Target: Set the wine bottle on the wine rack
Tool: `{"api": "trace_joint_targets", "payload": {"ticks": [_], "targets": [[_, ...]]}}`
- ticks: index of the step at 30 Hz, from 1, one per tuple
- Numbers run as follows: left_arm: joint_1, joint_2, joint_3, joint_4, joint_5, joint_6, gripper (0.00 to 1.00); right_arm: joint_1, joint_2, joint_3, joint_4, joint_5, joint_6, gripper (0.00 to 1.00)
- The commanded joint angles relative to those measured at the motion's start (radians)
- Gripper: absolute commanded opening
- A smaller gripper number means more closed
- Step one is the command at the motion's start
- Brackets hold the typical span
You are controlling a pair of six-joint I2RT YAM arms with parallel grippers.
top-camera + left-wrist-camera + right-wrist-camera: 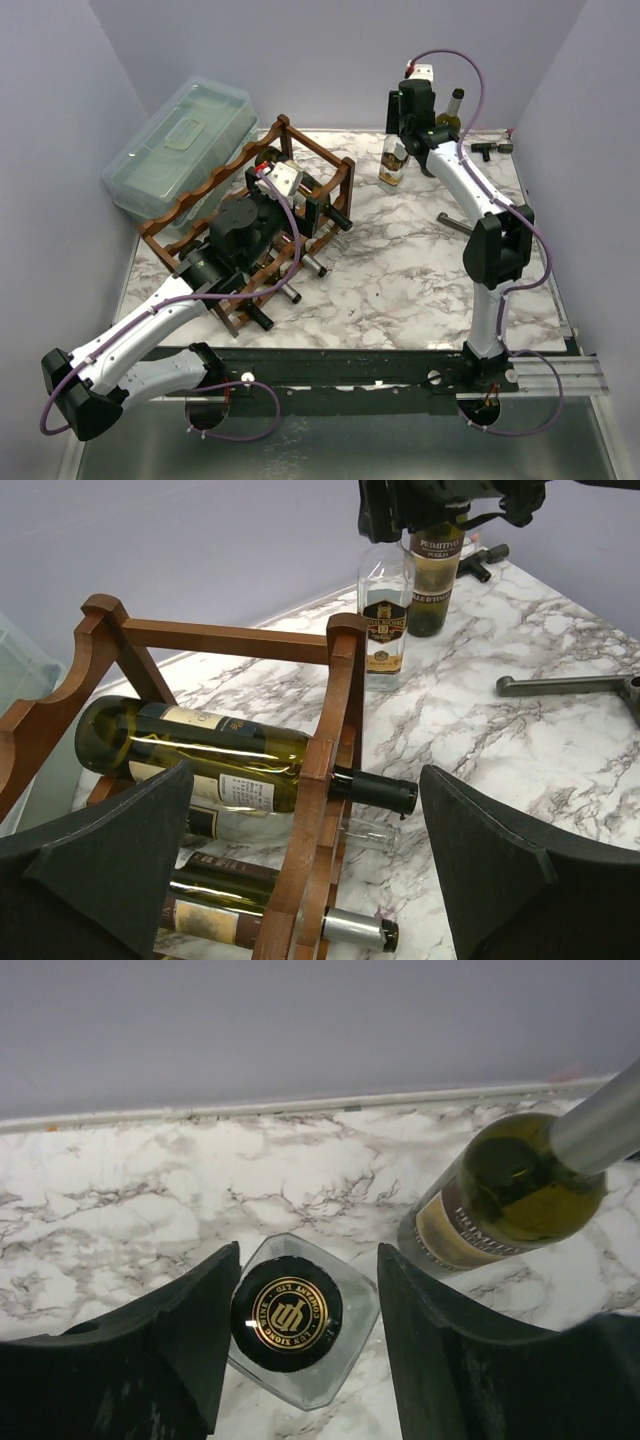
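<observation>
Straddling clear bottle [287,1313], right gripper [310,1260]; left gripper [305,770] wide over wine rack [345,660]

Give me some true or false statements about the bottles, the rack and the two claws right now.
1. The right claw straddles the black cap of the clear square bottle. True.
2. The green wine bottle stands upright beside that bottle. True.
3. The wine rack holds no bottles. False: bottles lie in it.
4. The left claw is shut on a bottle neck. False: it is open, holding nothing.
</observation>
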Motion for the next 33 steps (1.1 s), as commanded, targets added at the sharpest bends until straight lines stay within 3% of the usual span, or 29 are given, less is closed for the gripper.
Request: {"api": "trace_joint_targets", "payload": {"ticks": [1,4,9,17,23,26,29,33], "targets": [[0.002,0.001,-0.011,0.019,-0.026,0.023,0.96,-0.006,0.038,-0.010,-0.018,-0.073,-0.006,0.53],[0.001,0.014,-0.011,0.019,-0.013,0.023,0.96,-0.006,0.033,0.014,-0.039,-0.061,-0.026,0.27],[0.001,0.031,-0.010,0.016,0.019,0.021,0.96,-0.004,-0.093,-0.032,-0.108,-0.079,-0.005,0.03],[0.001,0.062,-0.001,0.008,0.095,0.019,0.96,-0.004,-0.632,-0.584,0.087,-0.252,0.140,0.00],[0.001,0.091,0.008,0.008,0.173,0.002,0.95,-0.004,-0.960,-0.892,0.081,-0.357,0.343,0.01],[-0.004,0.109,0.020,0.010,0.236,-0.022,0.95,-0.004,-1.079,-0.950,0.002,-0.357,0.418,0.00],[-0.021,0.133,0.034,0.013,0.391,-0.028,0.93,-0.004,-1.172,-0.979,-0.078,-0.328,0.508,0.00],[-0.120,0.140,0.017,0.020,0.573,0.046,0.92,-0.005,-1.242,-0.976,-0.137,-0.338,0.555,0.01]]}}
